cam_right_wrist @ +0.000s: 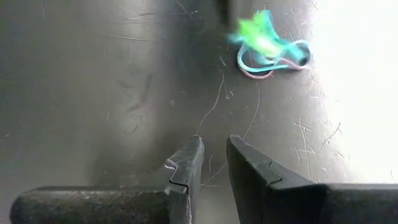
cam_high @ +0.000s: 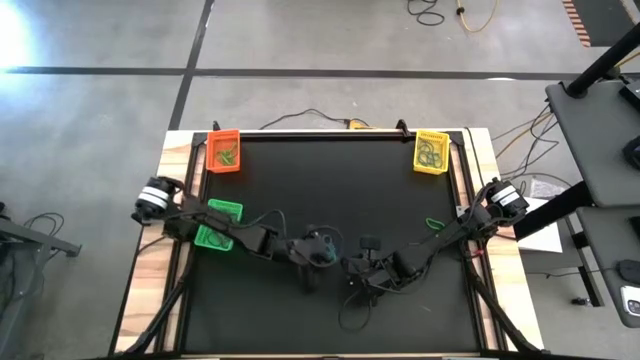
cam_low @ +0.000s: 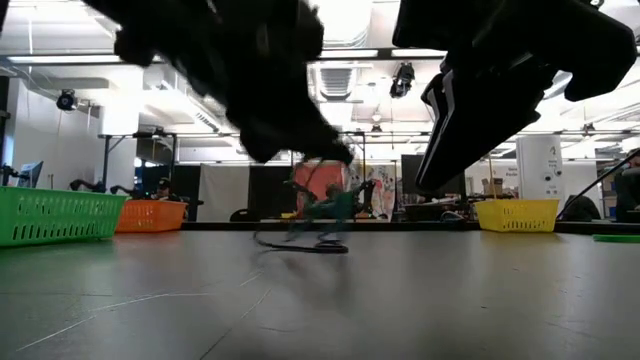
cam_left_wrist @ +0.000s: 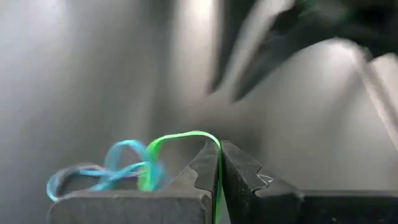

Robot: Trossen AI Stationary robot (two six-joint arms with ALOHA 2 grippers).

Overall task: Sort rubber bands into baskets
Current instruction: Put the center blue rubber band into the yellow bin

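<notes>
Near the centre of the high view, the left gripper [cam_left_wrist: 219, 180] has its fingers pinched tight on a green band [cam_left_wrist: 180, 140] tangled with blue bands [cam_left_wrist: 102, 174]. Lift slowly so the blue ones shake free, then carry to the orange basket, back left. The right gripper [cam_right_wrist: 214, 163] waits just beside, fingers narrowly apart, empty.
</notes>
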